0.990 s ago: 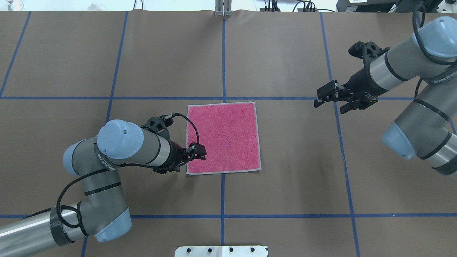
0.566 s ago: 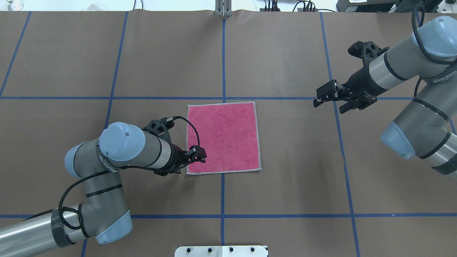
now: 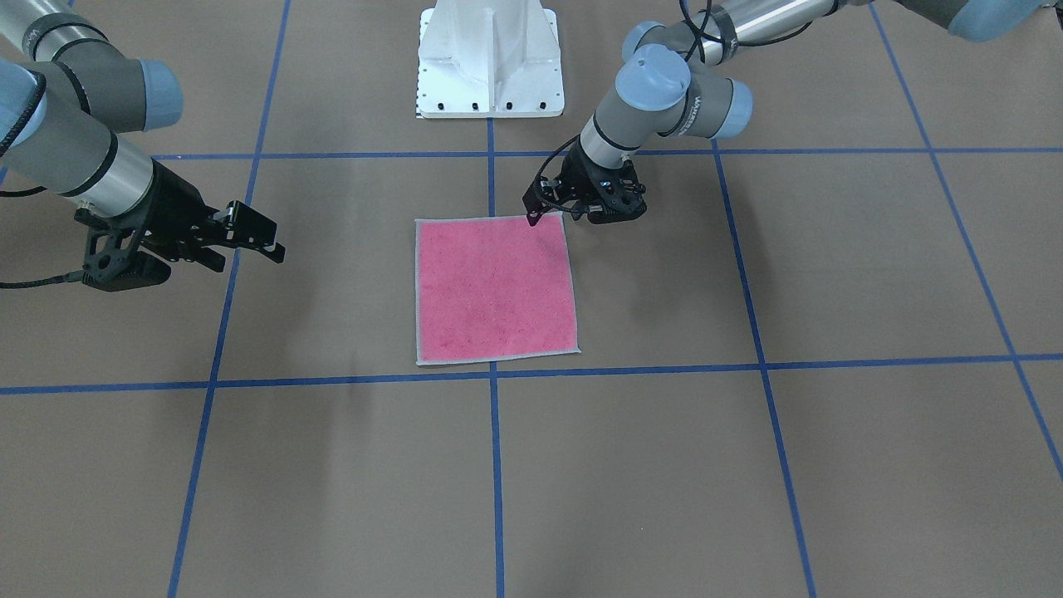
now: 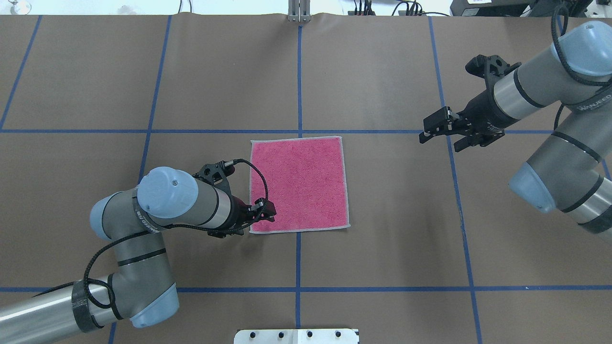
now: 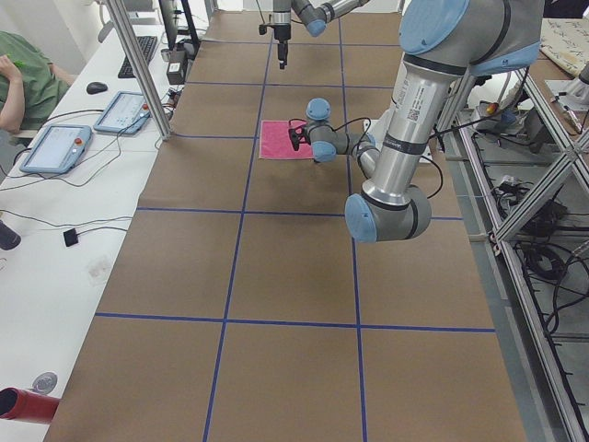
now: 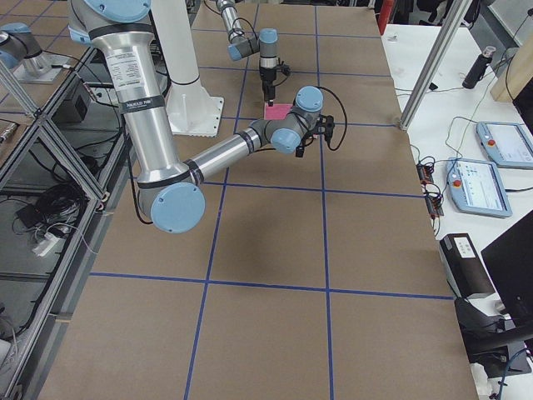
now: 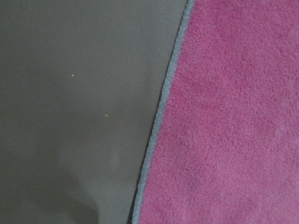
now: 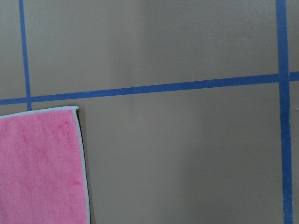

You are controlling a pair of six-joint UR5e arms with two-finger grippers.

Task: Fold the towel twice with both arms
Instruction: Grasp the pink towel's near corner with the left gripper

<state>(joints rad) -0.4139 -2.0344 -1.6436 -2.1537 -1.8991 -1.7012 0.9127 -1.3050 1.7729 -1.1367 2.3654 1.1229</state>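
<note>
Towel (image 4: 299, 184): flat, unfolded, pink face up on brown table (image 4: 392, 224), straddling centre blue tape line (image 4: 300, 71).
Left gripper (image 4: 263, 214): low at towel's corner nearest robot, on robot's left. Its fingers are parted. My left wrist view shows only grey border (image 7: 159, 121), pink pile and table.
Right gripper (image 4: 440, 141): well apart from towel on robot's right, above table, fingers spread, holding nothing.
</note>
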